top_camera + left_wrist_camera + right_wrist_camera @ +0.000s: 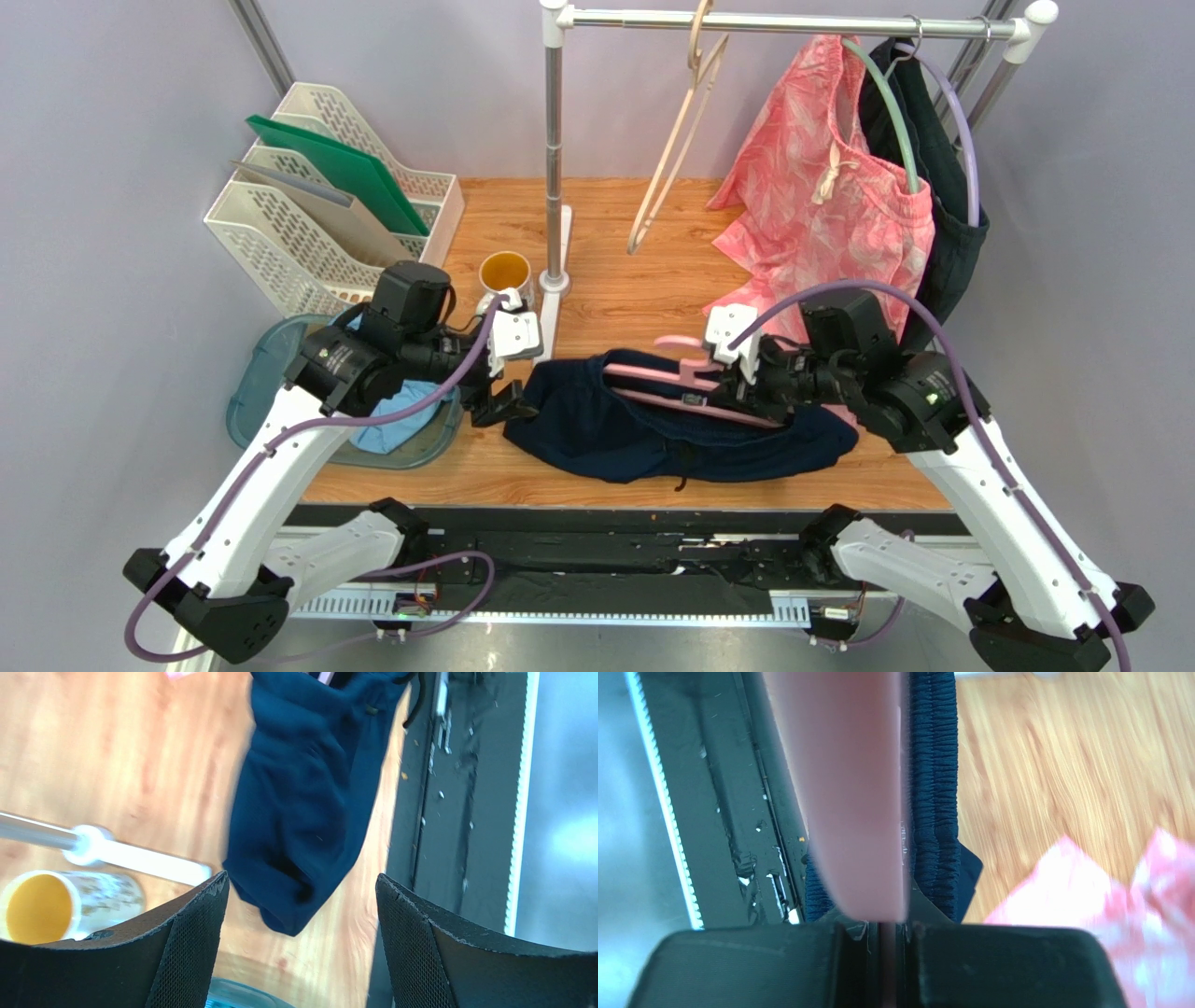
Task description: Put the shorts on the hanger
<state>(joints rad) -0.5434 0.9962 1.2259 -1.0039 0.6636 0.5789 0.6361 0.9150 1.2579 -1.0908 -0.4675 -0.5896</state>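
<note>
The dark navy shorts (pixel 659 427) hang in the air above the wooden table near its front edge. The pink hanger (pixel 671 382) is inside their waistband, hook toward the left. My right gripper (pixel 746 370) is shut on the hanger's middle, near the hook; in the right wrist view the hanger (pixel 840 791) fills the middle as a blurred pink bar beside the shorts' ribbed waistband (pixel 934 791). My left gripper (pixel 508 406) is open and empty just left of the shorts' left end. In the left wrist view the shorts (pixel 309 798) hang in front of the open fingers (pixel 189 945).
A clothes rail (pixel 786 21) stands at the back with a beige hanger (pixel 680 133), pink patterned shorts (pixel 828 182) and a dark garment. A yellow cup (pixel 504 272), white file rack (pixel 330 189) and a teal basin (pixel 267 371) with a light blue garment are at left.
</note>
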